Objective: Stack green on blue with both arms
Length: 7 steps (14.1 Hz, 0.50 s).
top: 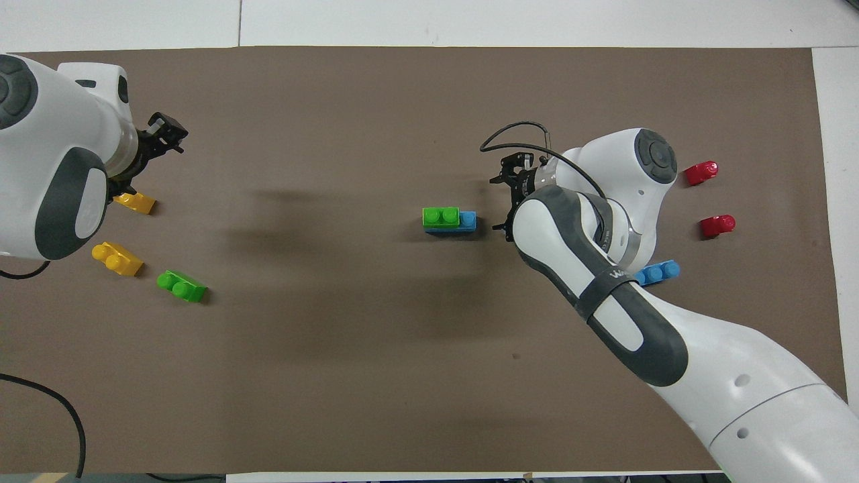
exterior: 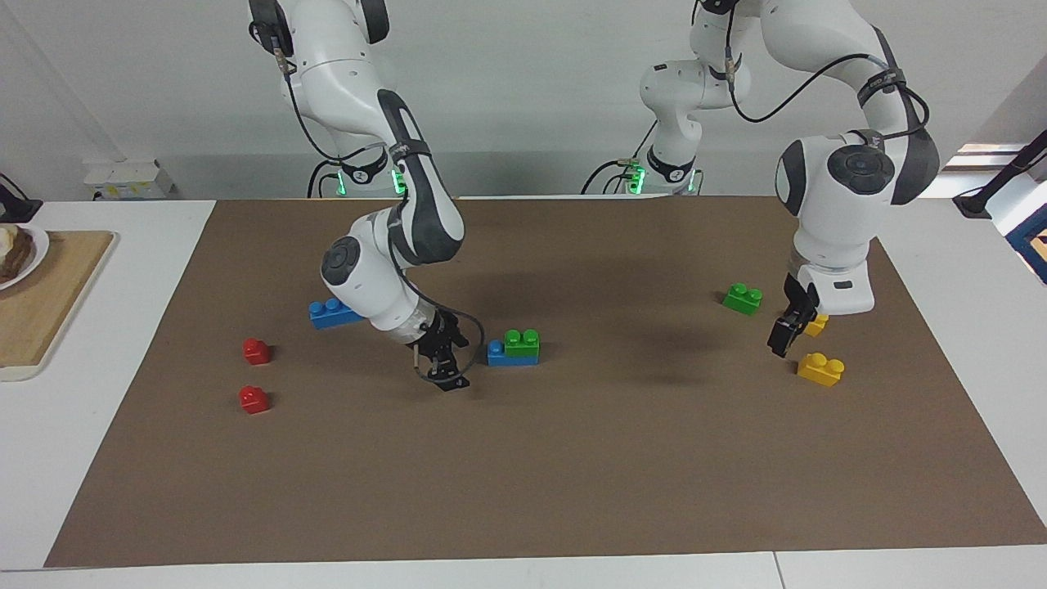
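A green brick (exterior: pixel 521 340) (top: pixel 441 216) sits on a blue brick (exterior: pixel 496 353) (top: pixel 468 219) in the middle of the brown mat, with one blue stud left bare. My right gripper (exterior: pixel 447 378) (top: pixel 504 201) hangs low beside that bare end, open, apart from the stack and holding nothing. A second green brick (exterior: pixel 743 298) (top: pixel 181 286) lies loose toward the left arm's end. My left gripper (exterior: pixel 779 340) (top: pixel 165 129) is open and empty above the mat by the yellow bricks. A second blue brick (exterior: pixel 327 313) (top: pixel 661 272) lies partly hidden under the right arm.
Two yellow bricks (exterior: pixel 820 368) (top: pixel 117 258) lie toward the left arm's end, one (top: pixel 134 201) partly under the left gripper. Two red bricks (exterior: pixel 256 351) (exterior: pixel 253 399) lie toward the right arm's end. A wooden board (exterior: pixel 49 294) with a plate sits off the mat.
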### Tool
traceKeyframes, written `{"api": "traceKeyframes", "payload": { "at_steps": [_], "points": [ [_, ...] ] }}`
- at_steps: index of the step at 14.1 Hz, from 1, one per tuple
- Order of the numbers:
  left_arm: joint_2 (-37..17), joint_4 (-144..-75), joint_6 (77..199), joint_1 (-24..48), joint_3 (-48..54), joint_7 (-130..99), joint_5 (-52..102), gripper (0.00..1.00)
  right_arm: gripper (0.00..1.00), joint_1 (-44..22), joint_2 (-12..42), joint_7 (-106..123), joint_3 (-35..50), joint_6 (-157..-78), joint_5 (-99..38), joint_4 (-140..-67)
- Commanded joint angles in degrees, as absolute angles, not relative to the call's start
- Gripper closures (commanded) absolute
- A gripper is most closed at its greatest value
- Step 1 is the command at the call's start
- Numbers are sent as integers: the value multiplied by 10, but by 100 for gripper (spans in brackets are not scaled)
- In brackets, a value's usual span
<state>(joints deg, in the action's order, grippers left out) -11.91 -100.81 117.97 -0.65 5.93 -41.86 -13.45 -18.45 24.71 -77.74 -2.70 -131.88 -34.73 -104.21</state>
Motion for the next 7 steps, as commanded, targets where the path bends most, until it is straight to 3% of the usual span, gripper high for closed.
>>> {"api": "traceKeyframes", "payload": {
  "at_steps": [1, 7],
  "points": [
    [-93, -1025, 1154, -29, 65, -276, -136, 0, 5, -152, 234, -714, -25, -1272, -307, -1015],
    [-47, -1020, 1076, -47, 65, -106, -98, 0, 3, -115, 188, -565, -25, -1219, -194, -1005]
  ]
}}
